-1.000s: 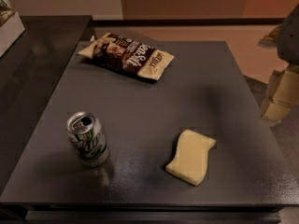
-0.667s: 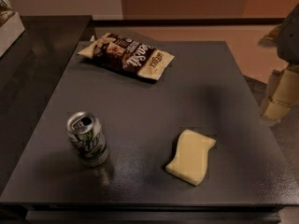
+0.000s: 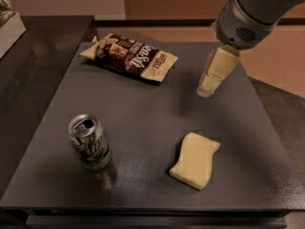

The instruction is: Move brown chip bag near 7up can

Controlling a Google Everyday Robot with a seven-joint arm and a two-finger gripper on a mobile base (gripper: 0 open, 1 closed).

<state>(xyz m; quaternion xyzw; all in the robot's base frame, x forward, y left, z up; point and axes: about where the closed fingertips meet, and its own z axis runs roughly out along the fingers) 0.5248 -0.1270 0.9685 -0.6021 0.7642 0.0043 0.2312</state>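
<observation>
The brown chip bag (image 3: pixel 129 56) lies flat at the far left of the dark table (image 3: pixel 143 113), dark brown in the middle with cream ends. The 7up can (image 3: pixel 89 142) stands upright near the front left, well apart from the bag. My gripper (image 3: pixel 209 82) hangs from the grey arm at the upper right, above the table's right part, to the right of the bag and not touching it. It holds nothing that I can see.
A pale-yellow sponge-like block (image 3: pixel 195 160) lies at the front right of the table. A white box (image 3: pixel 9 25) sits on the counter at the far left. The table's right edge borders a lower dark surface.
The arm and gripper have moved left from the right edge of the view to over the table's right part. The bag, can and block have not moved.
</observation>
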